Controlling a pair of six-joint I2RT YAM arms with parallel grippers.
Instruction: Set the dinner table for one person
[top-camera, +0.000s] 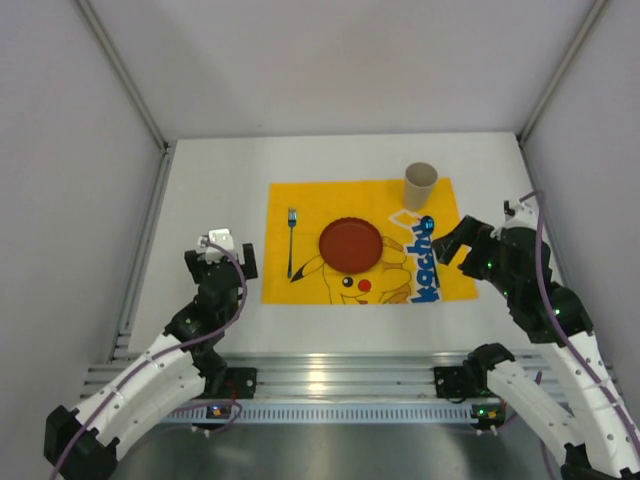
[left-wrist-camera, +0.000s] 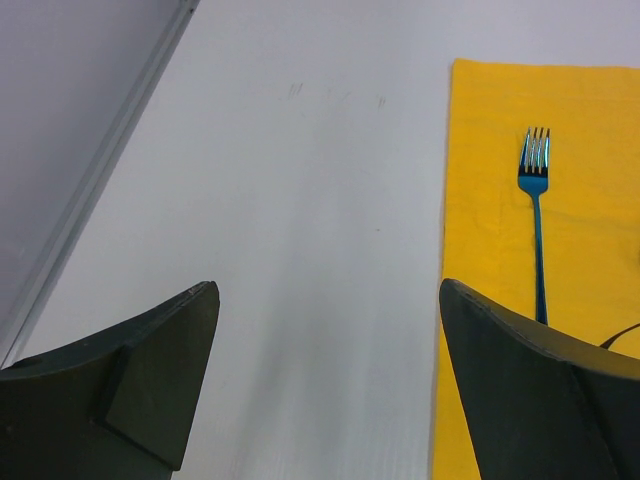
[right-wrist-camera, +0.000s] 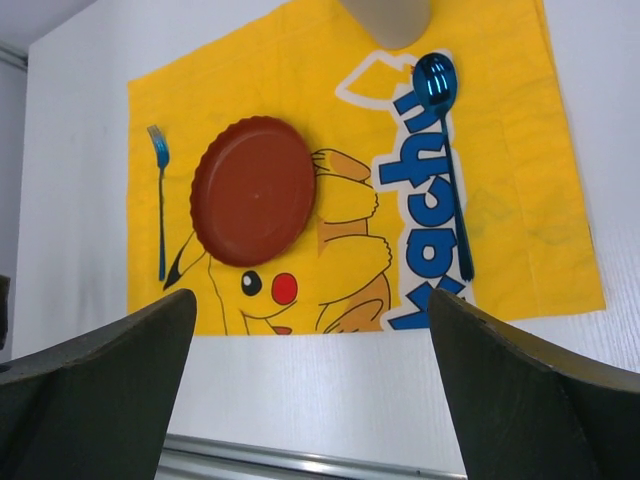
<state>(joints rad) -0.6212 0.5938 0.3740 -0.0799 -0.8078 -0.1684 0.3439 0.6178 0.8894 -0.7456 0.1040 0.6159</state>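
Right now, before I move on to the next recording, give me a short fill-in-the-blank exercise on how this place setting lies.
1. The fork lies on the yellow mat, to the ____ of the plate.
2. The cup stands at the mat's far ____ corner.
3. The left gripper and the right gripper are both ____, holding nothing.

Missing words: left; right; open.
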